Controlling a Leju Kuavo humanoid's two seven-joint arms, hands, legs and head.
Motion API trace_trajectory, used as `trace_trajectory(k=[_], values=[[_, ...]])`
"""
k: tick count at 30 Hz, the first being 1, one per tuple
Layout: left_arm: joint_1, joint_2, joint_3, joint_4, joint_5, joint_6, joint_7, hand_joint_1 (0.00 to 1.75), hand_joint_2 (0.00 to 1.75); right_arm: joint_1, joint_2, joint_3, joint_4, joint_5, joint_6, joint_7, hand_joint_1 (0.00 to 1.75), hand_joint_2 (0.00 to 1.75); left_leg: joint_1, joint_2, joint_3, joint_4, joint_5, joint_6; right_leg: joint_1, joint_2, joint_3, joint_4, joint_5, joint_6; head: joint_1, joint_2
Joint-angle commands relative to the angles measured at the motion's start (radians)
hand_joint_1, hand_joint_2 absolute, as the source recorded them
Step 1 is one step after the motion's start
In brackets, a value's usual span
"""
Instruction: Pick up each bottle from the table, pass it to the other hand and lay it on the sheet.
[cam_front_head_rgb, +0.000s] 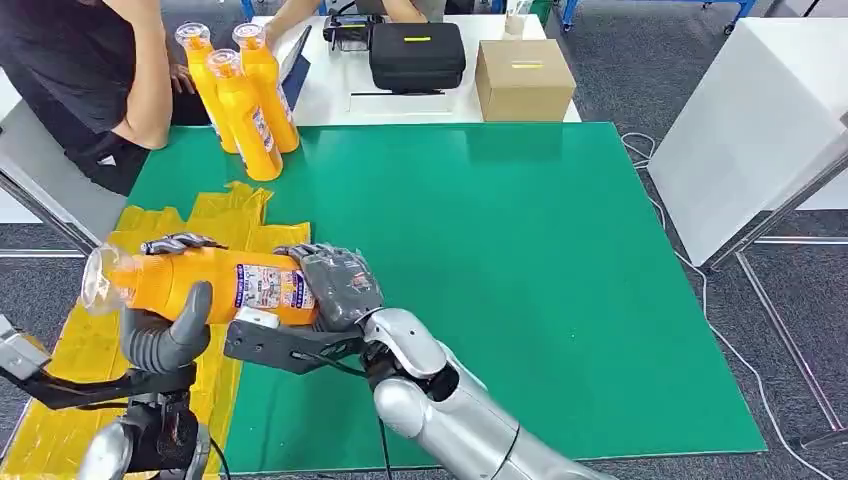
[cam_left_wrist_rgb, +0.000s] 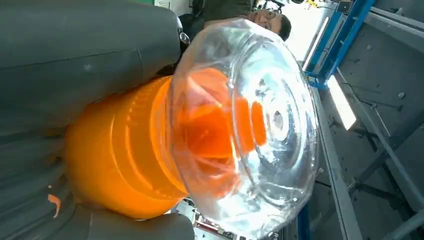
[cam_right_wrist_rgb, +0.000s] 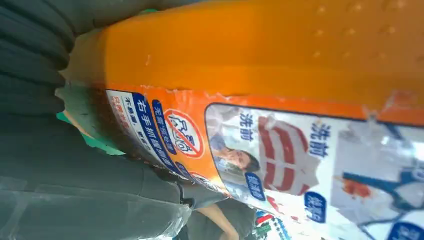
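Orange bottle (cam_front_head_rgb: 215, 283) is mid-handover, gripped by both left hand (cam_front_head_rgb: 172, 330) and right hand (cam_front_head_rgb: 338, 287); you release right next, then lay it on the yellow sheet (cam_front_head_rgb: 70, 350)

The head view looks forward and down from high on the robot across the green table (cam_front_head_rgb: 520, 280) toward its far edge. The left wrist view sits very close behind the left hand (cam_left_wrist_rgb: 75, 75), facing the orange bottle (cam_left_wrist_rgb: 125, 160) cap-end on. The right wrist view presses close against that bottle's label. All three views share this bottle (cam_front_head_rgb: 215, 283).
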Motion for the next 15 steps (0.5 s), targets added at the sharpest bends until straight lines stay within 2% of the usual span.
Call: trace_trajectory(k=[1, 15], values=[[-0.009, -0.015, -0.036, 0.042, 0.013, -0.022, 0.02, 0.0, 1.75, -0.094, 0.016, 0.026, 0.064, -0.014, 0.01, 0.003, 1.75, 1.75, 0.001, 0.001, 0.004, 0.001, -0.002, -0.004, 0.001, 0.0, 0.004, 0.001, -0.002, -0.001, 0.0, 0.0], [-0.015, -0.022, -0.022, 0.032, 0.027, -0.04, 0.034, 0.0, 1.75, -0.117, 0.024, 0.052, 0.096, 0.027, -0.005, 0.018, 1.75, 1.75, 0.001, 0.001, 0.002, 0.0, -0.001, -0.002, 0.001, 0.0, 0.002, 0.0, -0.001, -0.001, 0.0, 0.0]])
